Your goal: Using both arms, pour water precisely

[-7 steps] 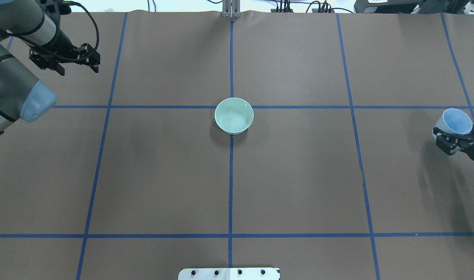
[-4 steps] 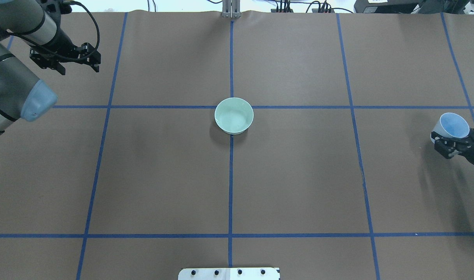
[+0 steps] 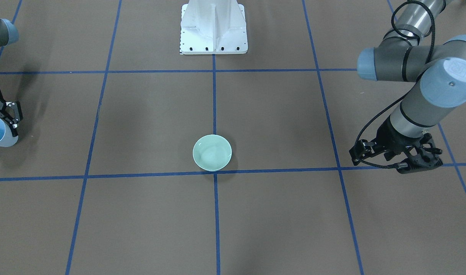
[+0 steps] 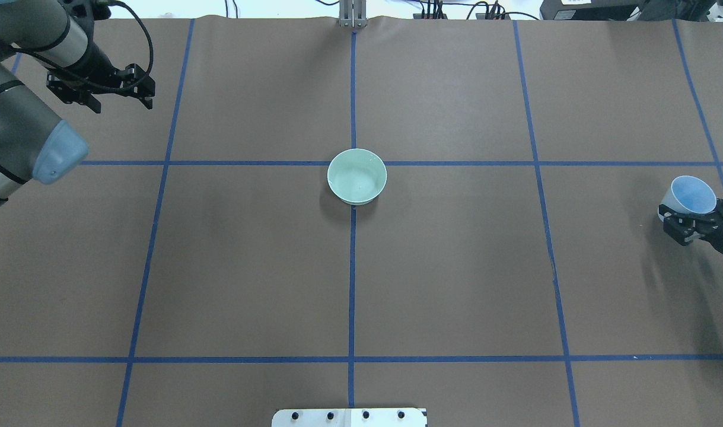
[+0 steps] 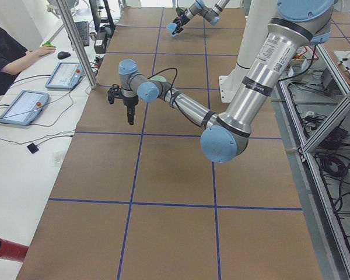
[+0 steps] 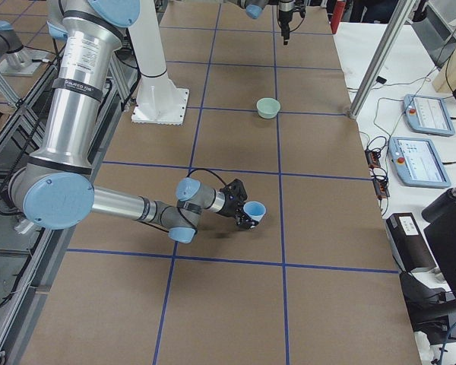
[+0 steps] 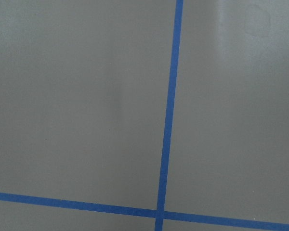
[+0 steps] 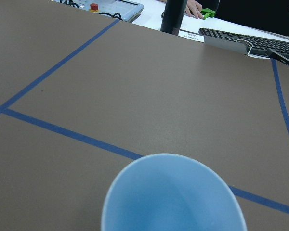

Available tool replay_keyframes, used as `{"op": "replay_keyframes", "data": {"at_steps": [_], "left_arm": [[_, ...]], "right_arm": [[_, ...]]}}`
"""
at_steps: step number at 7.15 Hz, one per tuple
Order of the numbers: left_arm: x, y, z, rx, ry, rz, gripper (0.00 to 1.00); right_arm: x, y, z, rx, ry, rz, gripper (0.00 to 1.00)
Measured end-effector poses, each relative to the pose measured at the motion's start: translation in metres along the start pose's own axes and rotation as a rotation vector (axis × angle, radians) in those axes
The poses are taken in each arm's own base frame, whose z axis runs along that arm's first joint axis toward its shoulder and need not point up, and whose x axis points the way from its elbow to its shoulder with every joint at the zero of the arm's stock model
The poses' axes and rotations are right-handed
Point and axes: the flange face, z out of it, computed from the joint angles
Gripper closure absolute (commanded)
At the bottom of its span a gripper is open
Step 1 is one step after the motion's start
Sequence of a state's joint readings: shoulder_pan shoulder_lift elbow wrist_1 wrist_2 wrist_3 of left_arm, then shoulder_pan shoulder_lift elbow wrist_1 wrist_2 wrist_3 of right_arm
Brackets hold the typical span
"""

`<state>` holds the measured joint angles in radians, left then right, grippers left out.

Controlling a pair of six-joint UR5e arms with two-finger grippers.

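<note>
Both arms point(image 3: 412, 107) reach out over a wide table point(image 4: 456, 267) covered in brown paper and marked into squares with blue tape. The left arm point(image 4: 11, 130) bends across the far left corner of the table. The right arm point(image 6: 121, 204) lies low along the right end. The white bolted pedestal point(image 3: 213, 26) stands at the robot's edge on the centre line. A person point(image 5: 6, 55) sits at the bench beyond the table in the left side view.

A pale green bowl point(image 4: 331, 178) sits upright at the middle of the table, on the crossing of two tape lines and well apart from both grippers. A small cup point(image 4: 690, 194), white outside and blue inside, is at the right edge of the table. It is tilted, with its mouth turned up and toward the robot's side.

The right gripper point(image 4: 680, 224) is clamped on the cup's wall. The left gripper point(image 4: 122, 105) hangs above the paper beside a tape line, its fingers spread wide with nothing between them; its wrist view shows only paper and tape.

As for the water, I cannot tell whether it lies in the bowl or the cup. The bowl's inside shows a faint sheen, and the cup's inside looks plain blue.
</note>
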<state>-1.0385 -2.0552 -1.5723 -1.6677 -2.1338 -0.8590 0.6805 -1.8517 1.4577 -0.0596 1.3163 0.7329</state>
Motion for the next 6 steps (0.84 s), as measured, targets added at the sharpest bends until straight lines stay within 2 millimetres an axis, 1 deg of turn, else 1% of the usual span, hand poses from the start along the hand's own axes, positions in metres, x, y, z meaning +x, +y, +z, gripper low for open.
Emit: {"op": "replay_keyframes", "data": {"at_steps": [1,4,6], "left_arm": [[0.0001,0.0000,0.0000,0.000,0.000,0.000,0.00],[-0.0002,-0.0001,0.0003,-0.002,-0.002,0.000,0.00],[-0.0005,-0.0001,0.0006,-0.003,-0.003,-0.001,0.00]], "right_arm": [[0.0012,0.0022,-0.0009,0.006,-0.008,0.008,0.02],[0.0069,0.0104,-0.0032,0.010,-0.031,0.015,0.02],[0.0037,0.0091,-0.0079,-0.009,-0.069,0.018,0.02]]}}
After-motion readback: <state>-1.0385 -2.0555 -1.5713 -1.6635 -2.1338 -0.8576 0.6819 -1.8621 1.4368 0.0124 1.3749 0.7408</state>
